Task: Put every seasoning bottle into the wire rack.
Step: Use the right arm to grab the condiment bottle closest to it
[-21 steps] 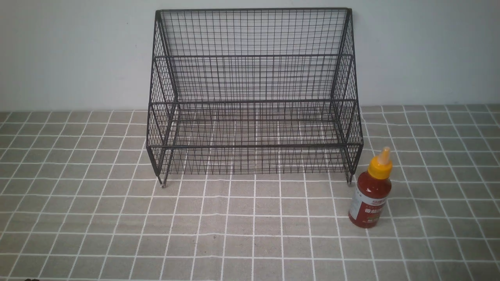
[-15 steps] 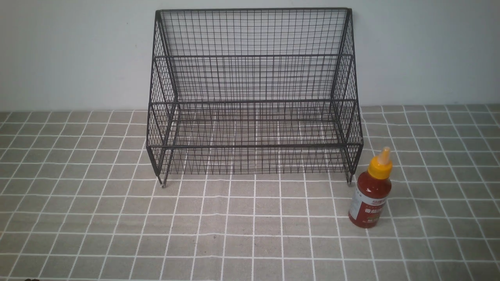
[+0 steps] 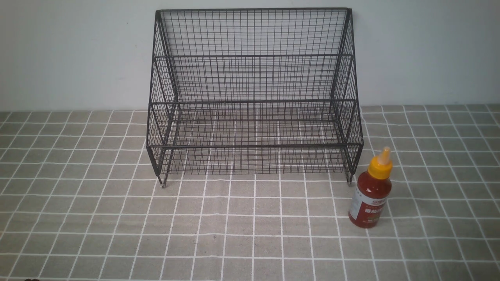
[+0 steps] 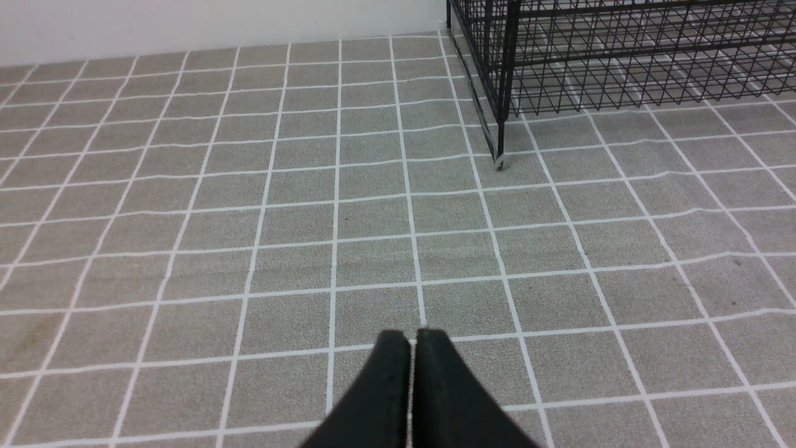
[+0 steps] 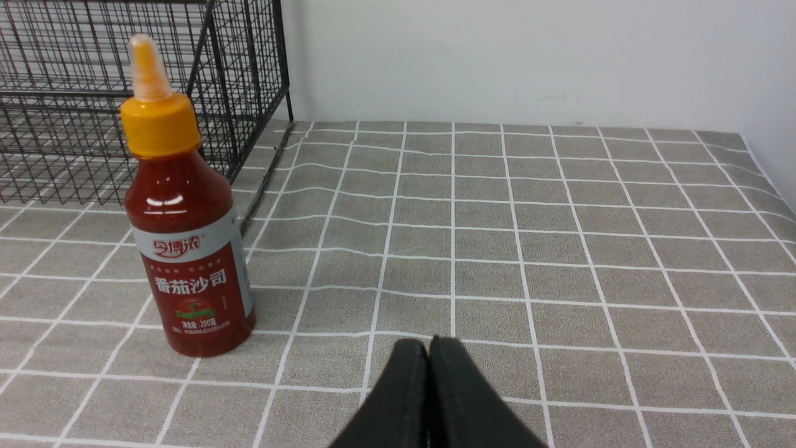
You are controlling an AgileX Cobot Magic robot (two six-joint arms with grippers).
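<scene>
One seasoning bottle (image 3: 370, 192), red with an orange-yellow nozzle cap and a white-and-red label, stands upright on the cloth just off the wire rack's front right foot. It also shows in the right wrist view (image 5: 186, 236). The black wire rack (image 3: 254, 97) stands against the back wall with nothing in its tiers; its corner shows in the left wrist view (image 4: 559, 56) and the right wrist view (image 5: 74, 93). My left gripper (image 4: 413, 339) is shut and empty, low over the cloth short of the rack's left foot. My right gripper (image 5: 428, 345) is shut and empty, short of the bottle and to one side of it. Neither arm shows in the front view.
A grey checked tablecloth (image 3: 117, 218) covers the table. A pale wall (image 3: 70, 54) runs behind the rack. In the right wrist view the table's far right corner shows.
</scene>
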